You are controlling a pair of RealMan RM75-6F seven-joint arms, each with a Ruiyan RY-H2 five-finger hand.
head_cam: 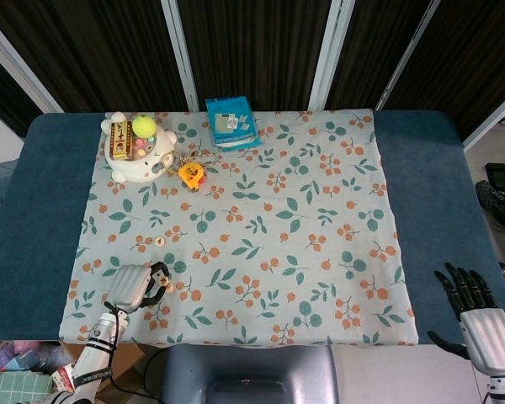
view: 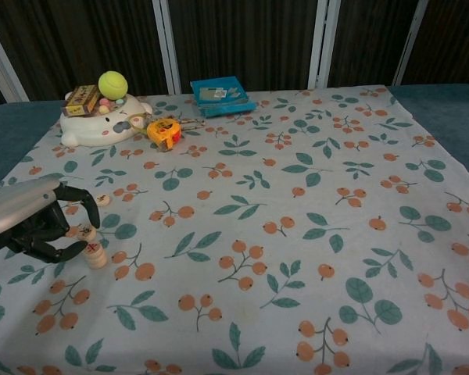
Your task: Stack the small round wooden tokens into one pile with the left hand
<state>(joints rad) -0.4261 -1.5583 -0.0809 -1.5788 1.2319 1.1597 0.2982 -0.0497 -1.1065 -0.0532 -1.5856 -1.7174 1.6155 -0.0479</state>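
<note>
1. Left hand [view: 33,226]: nearest the chest camera, fingers [view: 78,248] curled and pinching one small round token [view: 85,232], held flat just above and slightly to the hand's side of the pile [view: 97,255]. The coming move turns on this offset: the pile lies just below the fingertips and a little toward table centre, so a short shift and descent would seat the token.
2. Pile: a short upright stack of round discs on the floral cloth [view: 297,234]; it looks about three discs high. In the head view it sits at the fingertips of the left hand [head_cam: 135,286].
3. Loose token [view: 102,200]: one disc lying flat on the cloth beyond the fingers, apart from the pile.
4. Right hand [head_cam: 480,316]: well apart at the table's far side edge, fingers spread, holding nothing; the left hand is far nearer.
5. Beyond the fingers: one bear-shaped container [view: 102,123], one tape measure [view: 163,130], one blue box [view: 221,94].
</note>
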